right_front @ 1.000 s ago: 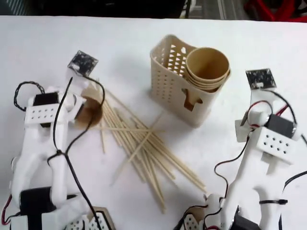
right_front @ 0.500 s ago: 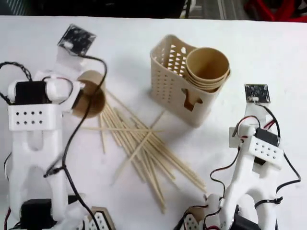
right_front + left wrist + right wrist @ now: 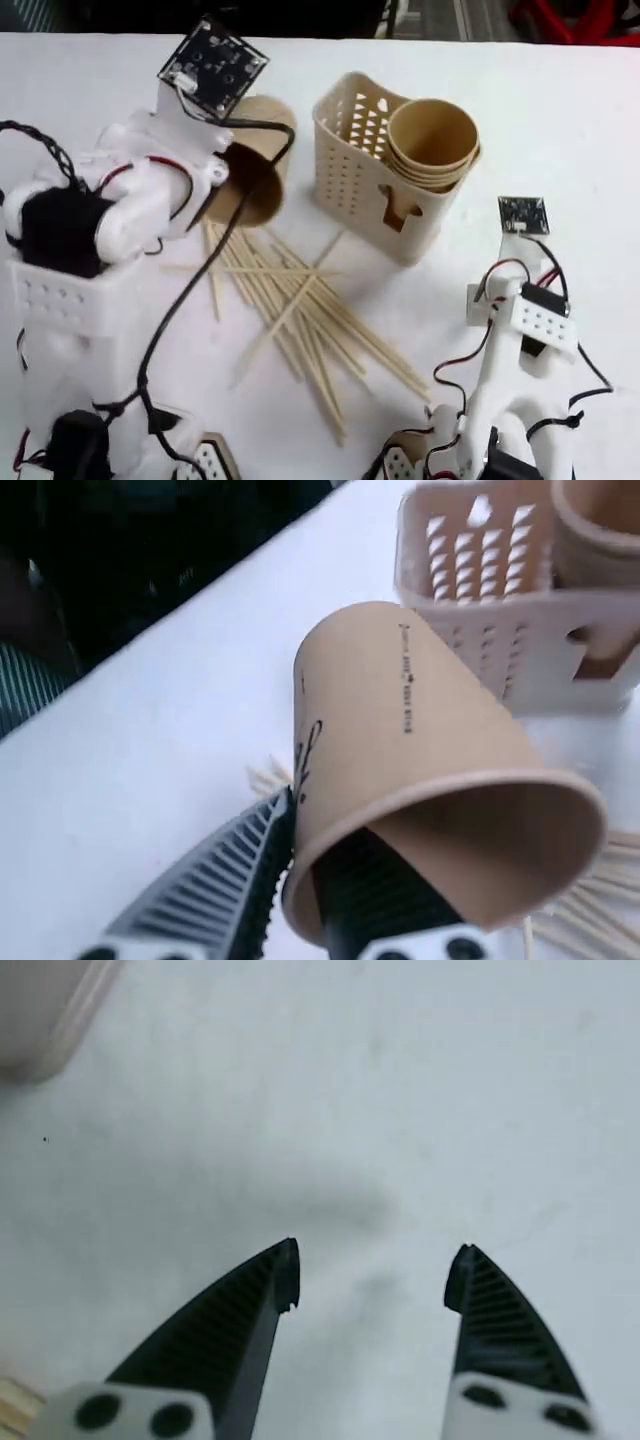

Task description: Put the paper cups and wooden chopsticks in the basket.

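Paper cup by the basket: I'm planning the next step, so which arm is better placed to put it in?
Left. The left hand is shut on the paper cup, one finger inside it, close beside the basket. The right hand is open over the table, holding nothing.

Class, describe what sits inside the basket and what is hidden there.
A stack of nested paper cups stands at one end of the basket, rims above its top edge. The basket's wall covers the cups' lower parts, so the floor beneath them is hidden.
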